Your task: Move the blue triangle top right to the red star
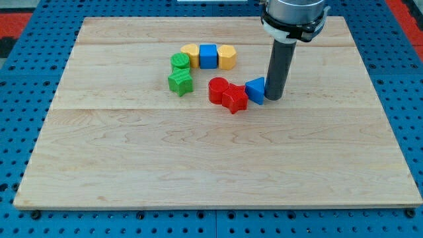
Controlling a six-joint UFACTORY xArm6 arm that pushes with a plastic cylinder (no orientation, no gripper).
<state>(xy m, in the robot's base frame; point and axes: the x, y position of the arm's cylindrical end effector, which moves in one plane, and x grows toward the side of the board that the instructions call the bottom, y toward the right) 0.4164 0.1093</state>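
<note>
The blue triangle [256,90] lies near the board's middle, just right of the red star [235,99] and touching or nearly touching it. A red round block [217,88] sits against the star's upper left. My tip [274,98] rests on the board right against the blue triangle's right side. The dark rod rises from it to the arm at the view's top.
A row of blocks stands above and to the left: yellow [190,53], blue cube [208,56], yellow [227,57]. Two green blocks [180,63] [180,82] lie to the left of the red ones. The wooden board [198,165] sits on a blue pegboard.
</note>
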